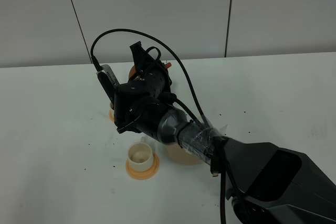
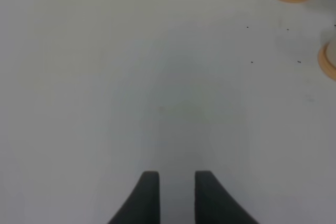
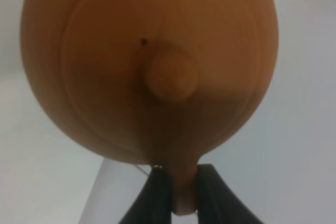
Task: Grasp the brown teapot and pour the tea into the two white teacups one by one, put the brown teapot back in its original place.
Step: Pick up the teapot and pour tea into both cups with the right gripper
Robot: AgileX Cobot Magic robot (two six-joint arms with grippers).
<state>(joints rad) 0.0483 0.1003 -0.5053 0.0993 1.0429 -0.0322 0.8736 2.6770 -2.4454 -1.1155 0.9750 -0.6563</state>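
Brown teapot (image 3: 152, 66) is gripped by its straight handle (image 3: 181, 198) in the clenched right gripper (image 3: 182, 171) and is held off the desk (image 1: 52, 129). In the high view it sits toward the back, left of centre, and is mostly hidden behind the wrist. In the right wrist view its lid and knob (image 3: 170, 74) are turned toward the camera. The handle-to-spout axis is seen running straight away from the gripper, and the spout is hidden on the far side of the body. How far the brown teapot is tipped cannot be told.

The near white teacup (image 1: 140, 153) is set upright on its orange coaster (image 1: 143, 170), and its inside is seen pale. The far teacup is covered by the arm in the high view, with only the edge of its coaster (image 1: 111, 115) seen, so its contents cannot be told. The beige saucer (image 1: 176, 157) is partly covered by the forearm. The left gripper (image 2: 176, 174) is held slightly parted over the desk, with nothing between its fingers.
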